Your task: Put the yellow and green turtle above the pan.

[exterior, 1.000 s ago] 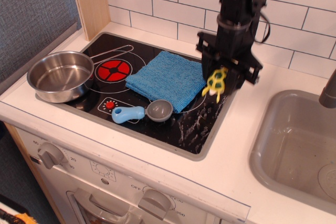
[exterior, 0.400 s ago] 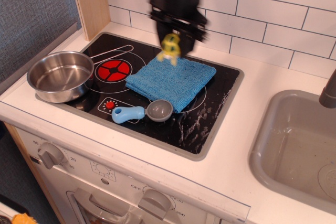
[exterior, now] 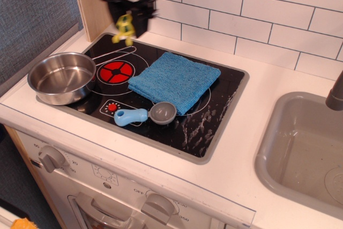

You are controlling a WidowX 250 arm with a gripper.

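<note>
My gripper (exterior: 125,22) hangs in the air over the far left corner of the black stovetop (exterior: 209,127). It is shut on the yellow and green turtle (exterior: 124,29), which dangles from the jaws, yellow flippers showing. The round shiny steel pan (exterior: 61,78) sits at the left end of the stovetop, its thin wire handle (exterior: 115,52) pointing back and right, almost under the turtle. The turtle is held above and behind the pan, apart from it.
A folded blue cloth (exterior: 174,80) lies mid-stovetop. A grey scoop with a blue handle (exterior: 146,115) lies at the front. A wooden post (exterior: 92,1) stands right beside the gripper. A grey sink (exterior: 300,148) is at right. White tiles back the counter.
The gripper has carried the turtle left, from the right edge of the blue cloth, over the cloth, to the far left corner near the wooden post. Nothing else moved.
</note>
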